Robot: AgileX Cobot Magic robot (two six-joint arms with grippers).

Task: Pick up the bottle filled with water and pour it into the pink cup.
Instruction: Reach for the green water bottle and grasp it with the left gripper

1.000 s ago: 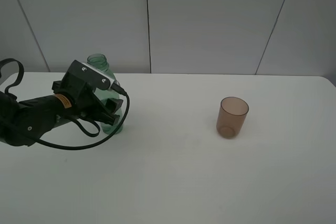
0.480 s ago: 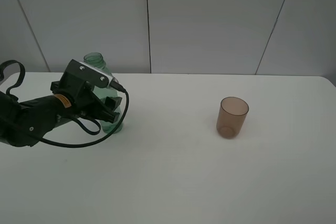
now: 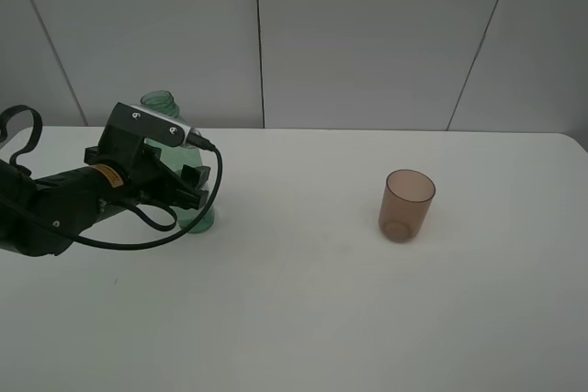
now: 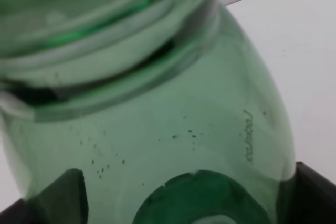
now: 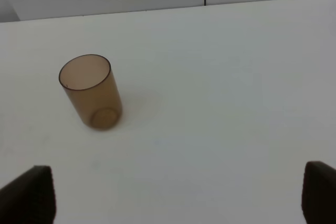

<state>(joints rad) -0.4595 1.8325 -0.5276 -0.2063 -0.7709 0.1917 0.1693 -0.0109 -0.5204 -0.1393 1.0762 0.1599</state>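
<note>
While the left arm lies low across the bench's (image 3: 303,300) left side, its left claw (image 3: 190,188) sits at the lower body of the bottle (image 3: 162,104). The jaws are closed on the bottle, one on either side of the green plastic. Left wrist view: the bottle (image 4: 173,129) fills nearly the whole frame, threaded neck and rounded shoulder close to the lens, small dark specks on the wall. The two dark fingertips (image 4: 312,195) of the left claw (image 4: 184,198) only show at the edges, flanking the body. The pads press on the plastic; I note the claw as closed and gripping the bottle. The bottle's base rests on the bench, near the left edge and toward the far edge, capless mouth showing above the wrist housing. Water level cannot be made out. The pink cup (image 3: 406,206) stands upright, mouth up, right of the bench's middle, well apart from the bottle and from the left arm. Right wrist view: the pink cup (image 5: 92,92) is alone on the white bench (image 5: 226,77), and the right claw (image 5: 176,195) shows two dark tips set far apart with only bench surface between them, so it is open and holds nothing. The right arm is out of the exterior view.
</note>
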